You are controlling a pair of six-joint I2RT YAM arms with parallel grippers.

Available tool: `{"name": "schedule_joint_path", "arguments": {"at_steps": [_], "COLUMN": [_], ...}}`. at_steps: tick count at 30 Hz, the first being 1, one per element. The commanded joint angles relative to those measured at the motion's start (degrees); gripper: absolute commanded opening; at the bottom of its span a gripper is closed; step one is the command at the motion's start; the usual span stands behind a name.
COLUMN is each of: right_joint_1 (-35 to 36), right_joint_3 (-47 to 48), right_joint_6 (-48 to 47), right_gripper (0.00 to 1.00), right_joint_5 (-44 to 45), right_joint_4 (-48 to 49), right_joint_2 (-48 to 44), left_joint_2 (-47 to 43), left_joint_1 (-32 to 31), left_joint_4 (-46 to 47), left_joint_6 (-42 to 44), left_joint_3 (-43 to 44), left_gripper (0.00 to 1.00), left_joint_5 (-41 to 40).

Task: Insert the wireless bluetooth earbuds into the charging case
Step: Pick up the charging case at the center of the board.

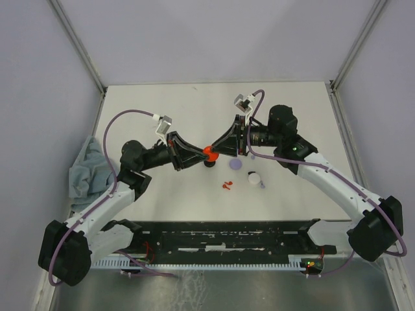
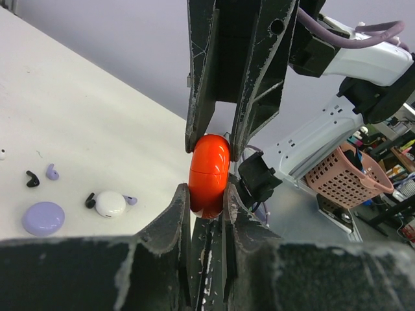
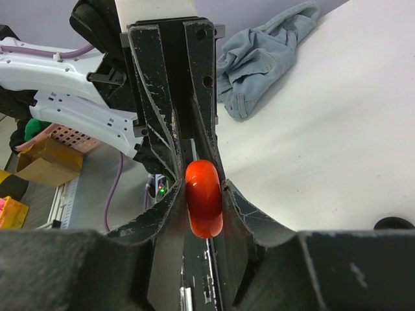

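A closed round red charging case hangs above the table's middle, held by my left gripper. My left gripper is shut on its left half and my right gripper is part open around its right half. The left wrist view shows the case between my left gripper below and the right one above. The right wrist view shows the case between my right gripper's fingers. Two red earbuds lie on the table in front of the case. Black and lavender earbuds lie loose.
A lavender case and a white case lie right of the held case, with a lavender earbud beside them. A dark round thing sits under the grippers. A blue-grey cloth is bunched at the left edge.
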Motion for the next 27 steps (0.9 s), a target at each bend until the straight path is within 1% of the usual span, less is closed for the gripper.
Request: {"name": "schedule_joint_path", "arguments": {"at_steps": [1, 4, 7, 8, 12, 14, 16, 18, 21, 24, 27], "right_joint_1": [0.54, 0.81, 1.04, 1.08, 1.13, 1.1, 1.15, 1.23, 1.64, 2.0, 2.28], "right_joint_3": [2.85, 3.22, 3.87, 4.07, 4.97, 5.58, 5.94, 5.96, 6.61, 7.31, 7.74], "right_joint_6": [-0.47, -0.47, -1.12, -1.51, -3.03, -3.63, -4.0, -4.54, -6.22, -7.96, -8.7], "right_gripper": [0.36, 0.39, 0.4, 0.39, 0.28, 0.21, 0.17, 0.15, 0.14, 0.14, 0.14], "right_joint_5": [-4.23, -5.06, -5.14, -5.0, -4.53, -4.71, -4.78, -4.84, -4.35, -3.56, -3.24], "right_joint_4": [1.15, 0.96, -0.08, -0.62, -2.26, -3.11, -3.24, -3.56, -5.33, -7.34, -7.91], "right_joint_2": [-0.17, 0.4, 0.89, 1.0, 1.35, 1.52, 1.52, 1.49, 1.57, 1.77, 1.91], "left_joint_2": [-0.45, -0.42, -0.3, -0.21, 0.23, 0.45, 0.53, 0.67, 0.87, 1.21, 1.39], "left_joint_1": [-0.04, -0.06, -0.1, -0.12, -0.04, -0.19, -0.22, -0.49, -0.91, -1.44, -1.83], "left_joint_4": [0.76, 0.78, 1.24, 1.53, 1.95, 2.01, 1.96, 1.93, 1.92, 1.33, -0.2], "left_joint_6": [2.6, 2.81, 2.86, 2.74, 2.68, 2.77, 2.91, 3.1, 3.43, 3.92, 4.97], "left_joint_3": [2.73, 2.95, 2.88, 2.83, 2.91, 2.83, 2.69, 2.57, 2.63, 2.85, 3.46], "left_gripper": [0.05, 0.05, 0.04, 0.04, 0.06, 0.12, 0.21, 0.29, 0.37, 0.43, 0.44], "left_joint_5": [1.07, 1.26, 1.0, 0.96, 1.23, 1.47, 1.86, 2.37, 2.92, 3.26, 3.45]}}
